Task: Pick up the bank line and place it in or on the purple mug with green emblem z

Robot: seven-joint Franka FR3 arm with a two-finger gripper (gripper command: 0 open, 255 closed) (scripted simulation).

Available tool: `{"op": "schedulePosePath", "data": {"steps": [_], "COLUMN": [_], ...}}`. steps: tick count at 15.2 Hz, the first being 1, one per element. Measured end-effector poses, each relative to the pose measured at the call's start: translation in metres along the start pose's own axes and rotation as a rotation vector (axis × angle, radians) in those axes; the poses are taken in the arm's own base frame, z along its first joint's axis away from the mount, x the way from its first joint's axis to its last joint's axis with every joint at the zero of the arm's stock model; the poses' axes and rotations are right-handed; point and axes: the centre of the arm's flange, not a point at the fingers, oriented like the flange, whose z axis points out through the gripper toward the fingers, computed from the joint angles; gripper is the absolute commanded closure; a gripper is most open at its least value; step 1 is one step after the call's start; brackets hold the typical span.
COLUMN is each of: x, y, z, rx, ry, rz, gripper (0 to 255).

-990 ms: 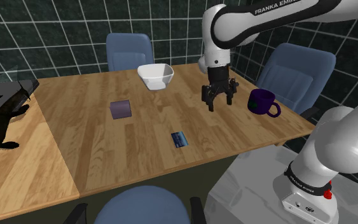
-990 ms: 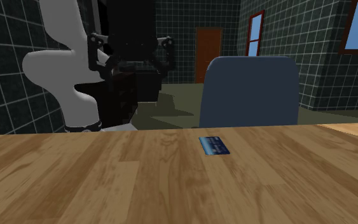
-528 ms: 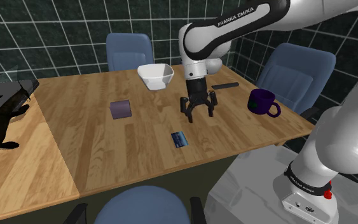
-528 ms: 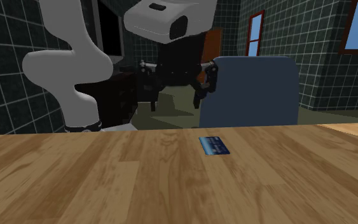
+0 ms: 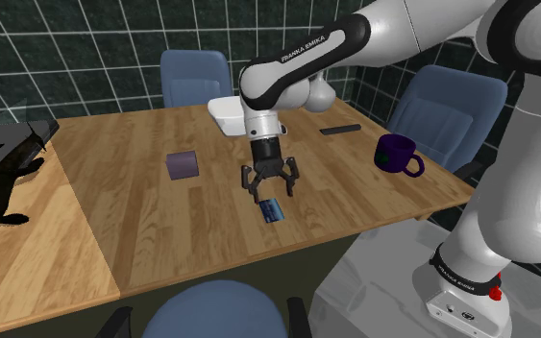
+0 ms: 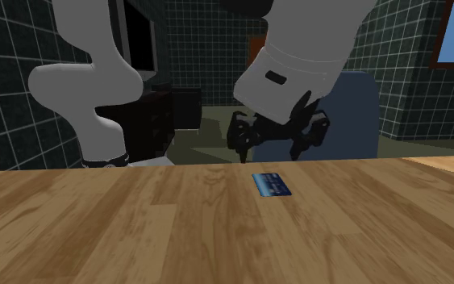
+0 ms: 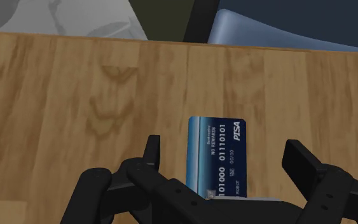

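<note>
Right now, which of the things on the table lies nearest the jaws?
The blue card, flat on the table just below the open jaws; the mug, bowl and purple box sit farther off.

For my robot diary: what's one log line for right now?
step: pick card | gripper: open, over card | card: flat on table, not held | mug: purple, apart from card

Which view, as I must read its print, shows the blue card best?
The wrist view: the blue bank card sits close, numbers legible. The shoulder and second exterior views show it small, print unreadable.
</note>
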Motion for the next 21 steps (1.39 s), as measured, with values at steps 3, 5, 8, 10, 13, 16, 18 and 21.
{"op": "schedulePosePath", "data": {"steps": [3,5,8,10,13,16,18,21], "x": [0.003,0.003,0.003,0.002,0.002,0.002,0.002,0.002], "y": [-0.004,-0.005,-0.005,-0.005,-0.004,-0.004,-0.005,-0.005], "z": [0.015,0.025,0.038,0.039,0.039,0.039,0.039,0.039], "rx": [0.002,0.003,0.002,0.003,0.003,0.003,0.003,0.003], "ry": [-0.005,-0.006,-0.006,-0.006,-0.006,-0.005,-0.006,-0.006], "rz": [0.003,0.004,0.004,0.004,0.004,0.004,0.004,0.004], "gripper": [0,0,0,0,0,255,255,255]}}
